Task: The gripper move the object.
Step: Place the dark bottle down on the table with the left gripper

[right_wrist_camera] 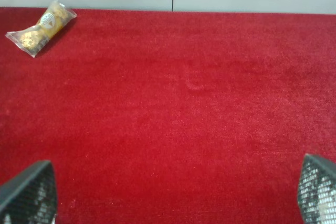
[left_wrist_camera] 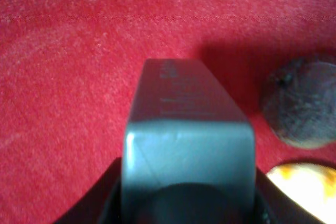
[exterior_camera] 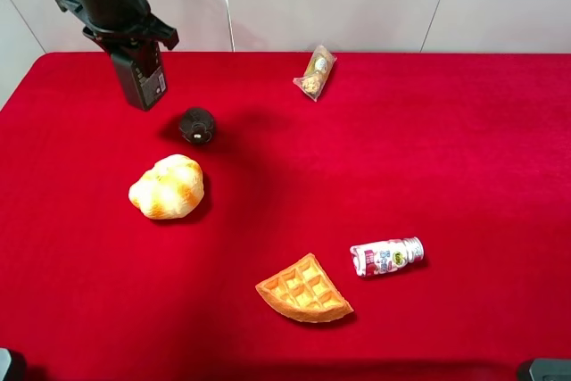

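Note:
The dark grey pump bottle (exterior_camera: 139, 78) is held upright at the back left of the red cloth, in the grip of my left gripper (exterior_camera: 120, 35). The gripper is shut on its top from above. In the left wrist view the bottle (left_wrist_camera: 186, 124) fills the middle, its black pump top sits low in the picture, and a dark finger (left_wrist_camera: 102, 200) shows on each side. I cannot tell whether its base touches the cloth. My right gripper (right_wrist_camera: 172, 198) is open and empty over bare red cloth; only its two mesh fingertips (right_wrist_camera: 26, 192) show.
A dark brown ball (exterior_camera: 197, 125) lies just right of the bottle, also in the left wrist view (left_wrist_camera: 302, 100). A bread roll (exterior_camera: 167, 186) lies in front of it. A waffle (exterior_camera: 304, 290), a small white-pink bottle (exterior_camera: 386, 256) and a snack packet (exterior_camera: 316, 72) lie further right.

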